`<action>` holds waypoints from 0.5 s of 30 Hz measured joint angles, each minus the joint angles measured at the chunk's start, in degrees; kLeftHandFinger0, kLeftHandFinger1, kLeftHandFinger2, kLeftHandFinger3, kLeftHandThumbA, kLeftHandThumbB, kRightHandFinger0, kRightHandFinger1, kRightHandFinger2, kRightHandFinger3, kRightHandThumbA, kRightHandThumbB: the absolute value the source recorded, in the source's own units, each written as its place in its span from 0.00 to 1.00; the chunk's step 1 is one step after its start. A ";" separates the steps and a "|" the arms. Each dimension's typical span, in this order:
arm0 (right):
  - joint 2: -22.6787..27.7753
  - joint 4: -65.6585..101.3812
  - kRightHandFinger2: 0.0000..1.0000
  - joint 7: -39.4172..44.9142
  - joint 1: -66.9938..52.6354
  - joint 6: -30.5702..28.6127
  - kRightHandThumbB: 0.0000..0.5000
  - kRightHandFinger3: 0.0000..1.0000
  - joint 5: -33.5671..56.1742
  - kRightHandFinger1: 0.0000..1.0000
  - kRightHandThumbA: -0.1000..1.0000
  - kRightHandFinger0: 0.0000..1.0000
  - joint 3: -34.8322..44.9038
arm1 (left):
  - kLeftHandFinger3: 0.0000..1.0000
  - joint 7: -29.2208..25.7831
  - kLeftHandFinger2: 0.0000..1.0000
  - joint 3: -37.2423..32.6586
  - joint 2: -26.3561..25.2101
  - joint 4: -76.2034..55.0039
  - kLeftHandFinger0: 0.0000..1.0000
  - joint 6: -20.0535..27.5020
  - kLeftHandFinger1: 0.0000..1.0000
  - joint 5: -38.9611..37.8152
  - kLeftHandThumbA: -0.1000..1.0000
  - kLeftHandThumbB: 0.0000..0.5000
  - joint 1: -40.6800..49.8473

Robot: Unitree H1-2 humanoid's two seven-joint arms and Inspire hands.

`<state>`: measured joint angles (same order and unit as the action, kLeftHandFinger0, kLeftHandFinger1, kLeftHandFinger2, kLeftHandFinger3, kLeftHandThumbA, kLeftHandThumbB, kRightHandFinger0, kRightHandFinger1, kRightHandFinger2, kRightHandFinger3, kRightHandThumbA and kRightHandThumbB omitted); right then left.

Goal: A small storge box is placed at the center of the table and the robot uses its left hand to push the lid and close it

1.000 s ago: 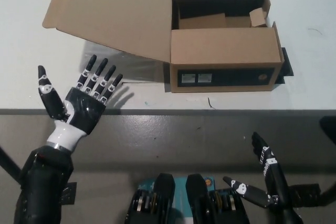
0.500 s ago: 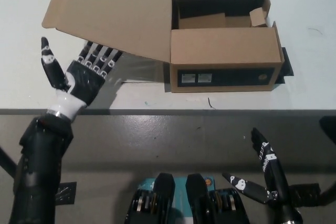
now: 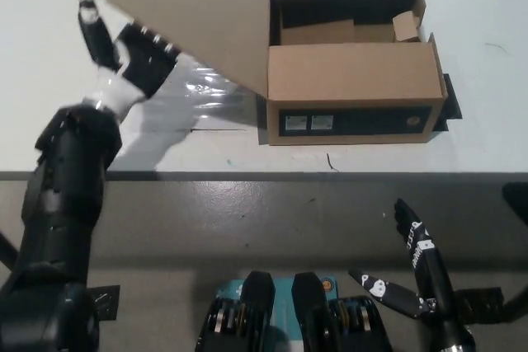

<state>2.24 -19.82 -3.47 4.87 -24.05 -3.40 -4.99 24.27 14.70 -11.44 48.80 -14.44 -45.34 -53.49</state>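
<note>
So our left hand sits under the lid, fingers spread, holding nothing; box lies beyond the fingertips. Risk: lid slips off sideways or box skids. Right hand idles, splayed.

The lid slants over the left hand, roofing that side of the table. The box walls off the middle. Bare tabletop lies open along the front edge and right of the box, above the right hand.
</note>
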 measured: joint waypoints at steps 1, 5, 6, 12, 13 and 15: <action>-0.01 0.00 1.00 0.02 0.01 0.00 0.69 1.00 0.00 1.00 1.00 1.00 0.00 | 1.00 -0.13 1.00 -1.98 0.01 -1.77 1.00 0.50 1.00 1.53 1.00 0.88 -0.16; 0.01 -0.04 1.00 0.03 -0.02 0.02 0.70 1.00 -0.07 1.00 1.00 1.00 0.01 | 1.00 -0.68 1.00 -8.43 0.07 -6.57 1.00 1.53 1.00 6.62 1.00 0.87 0.20; 0.00 -0.05 1.00 0.03 -0.02 0.02 0.70 1.00 -0.09 1.00 1.00 1.00 0.01 | 1.00 -0.82 1.00 -9.66 0.09 -7.44 1.00 1.74 1.00 7.63 1.00 0.93 0.32; 0.00 -0.24 1.00 0.03 -0.02 0.03 0.71 1.00 -0.12 1.00 1.00 1.00 0.01 | 1.00 -1.46 1.00 -17.97 0.20 -11.42 1.00 3.17 1.00 14.96 1.00 0.87 0.88; 0.00 -0.32 1.00 0.03 -0.02 0.03 0.72 1.00 -0.12 1.00 1.00 1.00 0.01 | 1.00 -1.63 1.00 -19.14 0.20 -11.81 1.00 3.58 1.00 16.07 1.00 0.87 0.88; 0.00 -0.49 1.00 0.04 -0.02 0.03 0.73 1.00 -0.12 1.00 1.00 1.00 0.01 | 1.00 -2.18 1.00 -21.80 0.20 -12.74 1.00 4.60 1.00 18.73 1.00 0.87 0.88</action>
<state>2.24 -20.31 -3.43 4.85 -24.01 -3.53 -4.98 22.09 -7.10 -11.24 36.07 -9.84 -26.61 -52.61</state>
